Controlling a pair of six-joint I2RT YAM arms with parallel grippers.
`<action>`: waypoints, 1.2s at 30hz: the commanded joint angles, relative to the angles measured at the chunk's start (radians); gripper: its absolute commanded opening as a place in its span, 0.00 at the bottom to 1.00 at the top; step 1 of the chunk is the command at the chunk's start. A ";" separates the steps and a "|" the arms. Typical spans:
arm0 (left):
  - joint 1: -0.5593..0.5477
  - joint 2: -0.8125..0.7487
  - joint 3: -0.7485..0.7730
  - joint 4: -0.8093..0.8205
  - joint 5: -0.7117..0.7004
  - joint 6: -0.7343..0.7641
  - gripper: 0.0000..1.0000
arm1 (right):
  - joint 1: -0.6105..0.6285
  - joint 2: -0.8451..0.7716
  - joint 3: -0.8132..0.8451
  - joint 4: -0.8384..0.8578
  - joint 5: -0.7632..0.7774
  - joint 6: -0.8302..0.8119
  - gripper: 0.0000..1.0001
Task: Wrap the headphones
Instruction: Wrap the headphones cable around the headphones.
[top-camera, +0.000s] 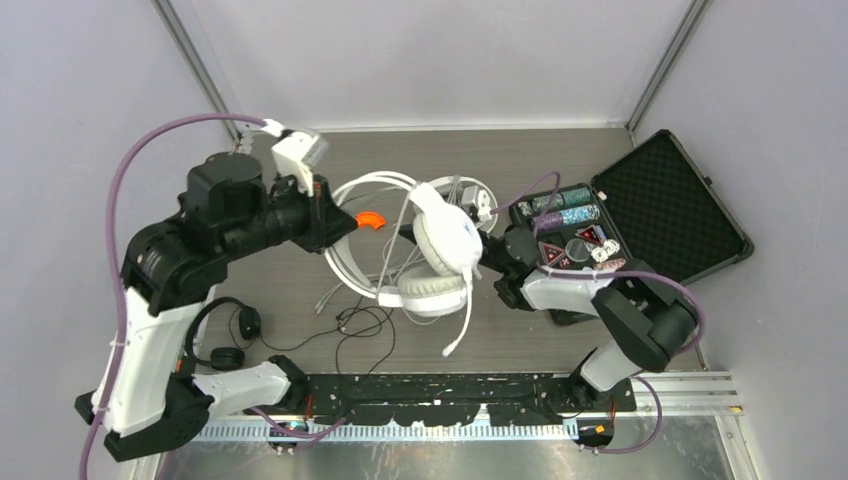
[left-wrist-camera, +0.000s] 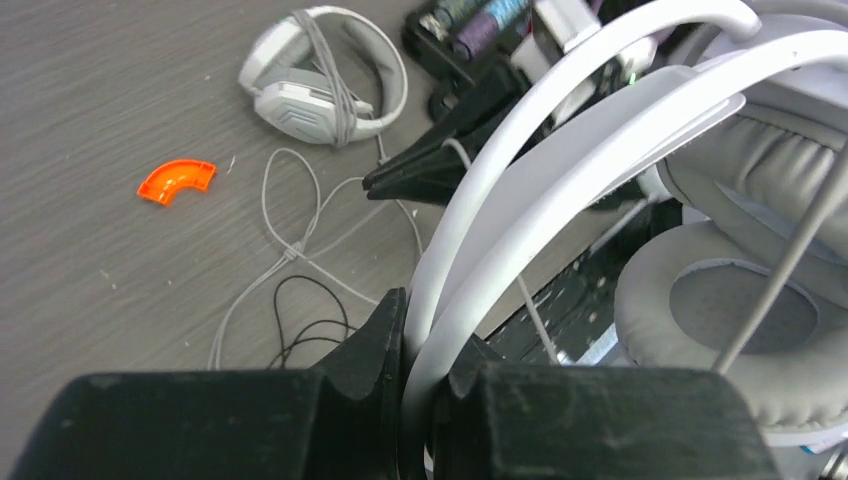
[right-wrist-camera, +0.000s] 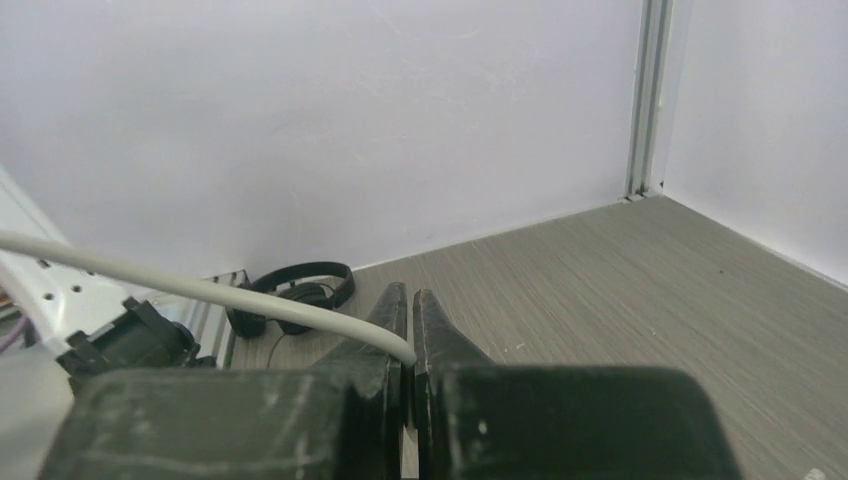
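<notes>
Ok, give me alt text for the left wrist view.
The left gripper clamps the headband of a white headset, its grey padded cups filling the right side. Behind, on the grey table, lie a second white headset wrapped in its cord, an orange curved piece and loose white and black cords.

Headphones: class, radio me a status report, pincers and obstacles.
Left pincer shut on white headband. Right pincer shut on white cord. Headphones held between arms. Loose cords, black pair on table nearby.

far table (top-camera: 430, 150) — open | ctr: loose cords (top-camera: 352, 318) | R: case (top-camera: 670, 200) blocks
</notes>
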 joint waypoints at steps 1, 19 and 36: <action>-0.003 0.086 0.099 -0.136 0.323 0.216 0.00 | -0.050 -0.126 -0.013 -0.105 -0.036 0.059 0.01; -0.005 0.294 -0.005 -0.295 0.183 0.933 0.00 | -0.051 -0.625 0.054 -1.181 -0.080 0.099 0.01; -0.006 0.222 -0.257 0.118 -0.005 1.243 0.00 | -0.050 -0.704 0.220 -1.572 0.030 0.154 0.01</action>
